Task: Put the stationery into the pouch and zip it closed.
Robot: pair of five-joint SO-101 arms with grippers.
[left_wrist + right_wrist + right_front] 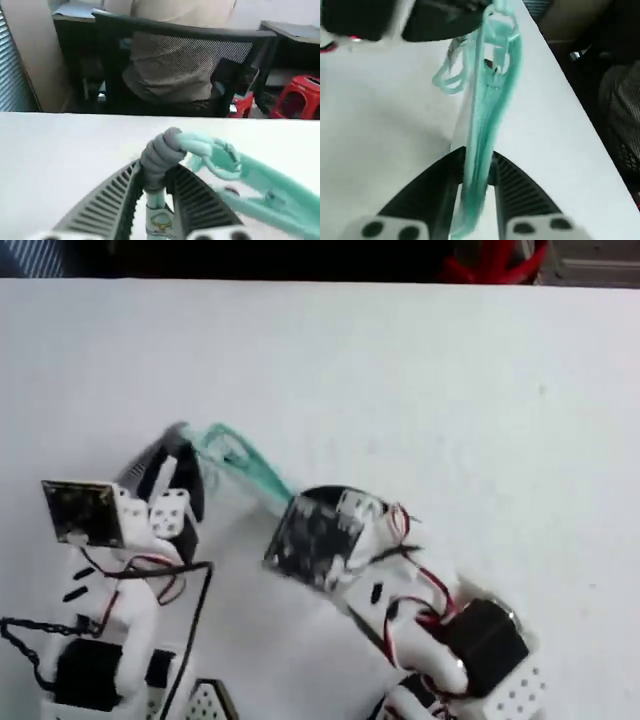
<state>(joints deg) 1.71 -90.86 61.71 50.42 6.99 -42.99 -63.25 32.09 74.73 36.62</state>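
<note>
**While both claws grip it, a mint pouch is stretched between them**

As the high view shows it, the mint-green pouch point(245, 462) lies over the white surface point(450, 390) at about 9 o'clock from the middle, running as a narrow band from 10 o'clock to 4 o'clock. At its 10 o'clock end sits the left claw point(185, 455), dark and ribbed, on the arm that rises from 7 o'clock. The 4 o'clock end disappears under the wrist camera board of the right arm point(400, 590), which comes in from 5 o'clock.

From the left wrist, that arm's claw is pressed together on a grey wrapped end point(160, 155) of the pouch, with a pale strip of the pouch showing between the ribbed fingers point(197, 200) below it. Just beside the grey end hangs the zip pull point(222, 157), a mint ring, and the pouch body runs off from there.

From the right wrist, the right claw point(479, 157) is clamped on the pouch's thin edge, so the pouch stands on edge and reaches away to the other claw. A mint cord loop point(449, 82) hangs off its side. Whether the pouch touches the surface cannot be told, nor whether the zip is closed.

Beyond the surface's far edge stand a mesh-backed chair point(185, 32) and a red stool point(300, 95).
</note>
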